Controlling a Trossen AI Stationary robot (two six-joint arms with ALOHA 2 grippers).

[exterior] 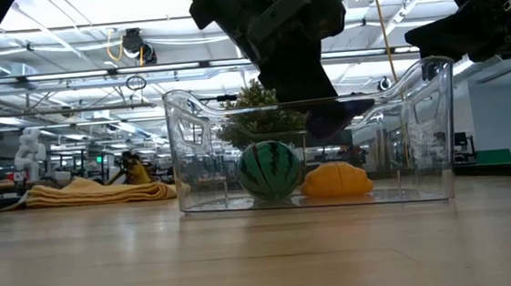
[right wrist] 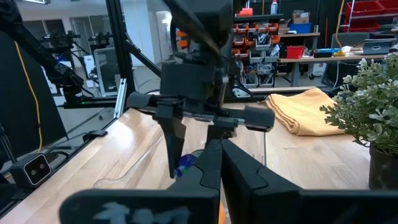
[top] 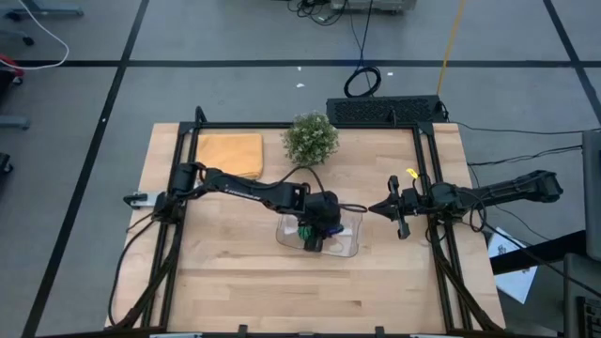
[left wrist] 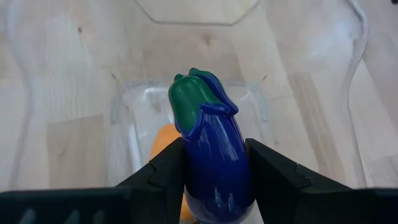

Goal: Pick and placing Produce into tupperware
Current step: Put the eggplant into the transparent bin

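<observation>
I am holding my left tool (top: 317, 237) over the tupperware (top: 349, 246), near the middle of the desk (top: 244, 282). Its fingers (left wrist: 163, 179) are clamping the eggplant (left wrist: 211, 155), the purple piece with a green cap, which is sticking out lengthwise between them. In the left wrist view the eggplant is hanging above the clear floor of the tupperware, with the orange piece (left wrist: 166, 138) showing just behind and below it.

In the low view, the striped ball (exterior: 268, 169) and the orange piece (exterior: 336, 180) are sitting side by side on the tupperware's floor, close together; I cannot tell whether they are touching. My left arm is coming down into the tupperware (exterior: 193, 157) from above, and the eggplant is showing dark purple below its fingers in that view.

My right tool (top: 387, 208) is waiting just beside the tupperware's right end, above the desk, with its fingers (right wrist: 211, 163) pressed together and holding nothing. It is pointing toward my left tool (right wrist: 194, 163), and its wrist view is looking straight at that arm, which is blocking most of the tupperware.

Behind the tupperware, the potted plant (top: 311, 138) is standing near the desk's far edge, and the folded yellow cloth (top: 229, 153) is lying to its left, both well apart from the tools.
</observation>
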